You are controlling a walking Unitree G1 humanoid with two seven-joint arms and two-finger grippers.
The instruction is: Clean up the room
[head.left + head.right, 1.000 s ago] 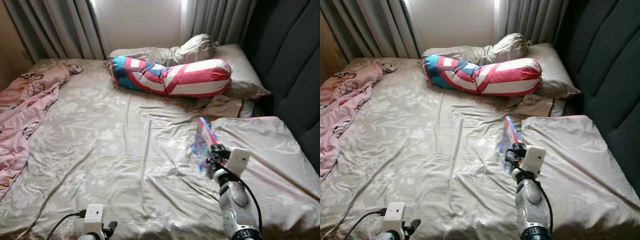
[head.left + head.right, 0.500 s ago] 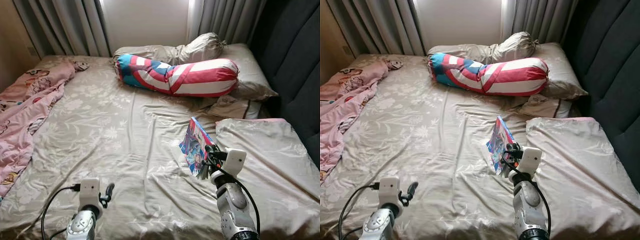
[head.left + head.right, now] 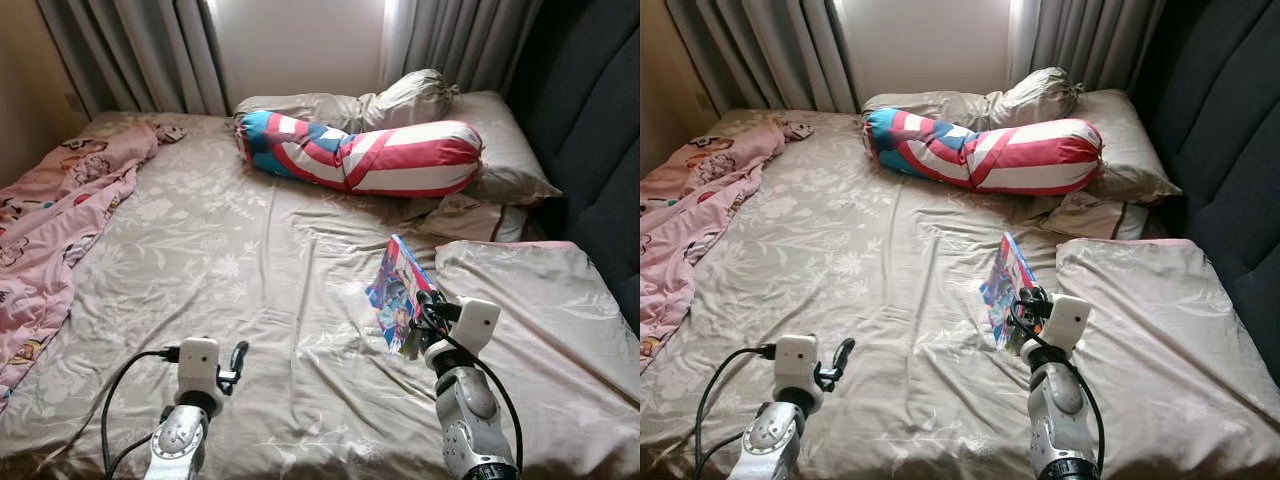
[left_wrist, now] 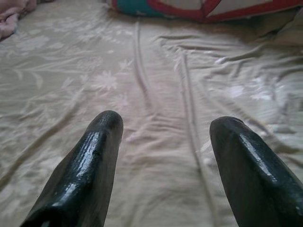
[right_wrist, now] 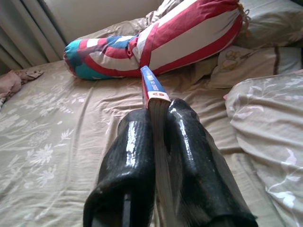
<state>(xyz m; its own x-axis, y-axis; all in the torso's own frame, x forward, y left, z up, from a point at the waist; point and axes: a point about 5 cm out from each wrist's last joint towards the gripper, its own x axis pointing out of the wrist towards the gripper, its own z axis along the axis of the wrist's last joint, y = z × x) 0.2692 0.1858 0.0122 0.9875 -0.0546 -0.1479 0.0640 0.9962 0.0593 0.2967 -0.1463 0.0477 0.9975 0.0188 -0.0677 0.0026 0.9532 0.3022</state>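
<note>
R gripper (image 3: 420,318) center-right pinches book (image 3: 397,293) by its edge, lifted off bed (image 3: 250,250) for tidying; L gripper (image 3: 236,360) lower left gapes empty.

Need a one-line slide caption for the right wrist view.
Right gripper clamps a thin colourful book edge-up above the floral bedsheet, striped bolster ahead.
</note>
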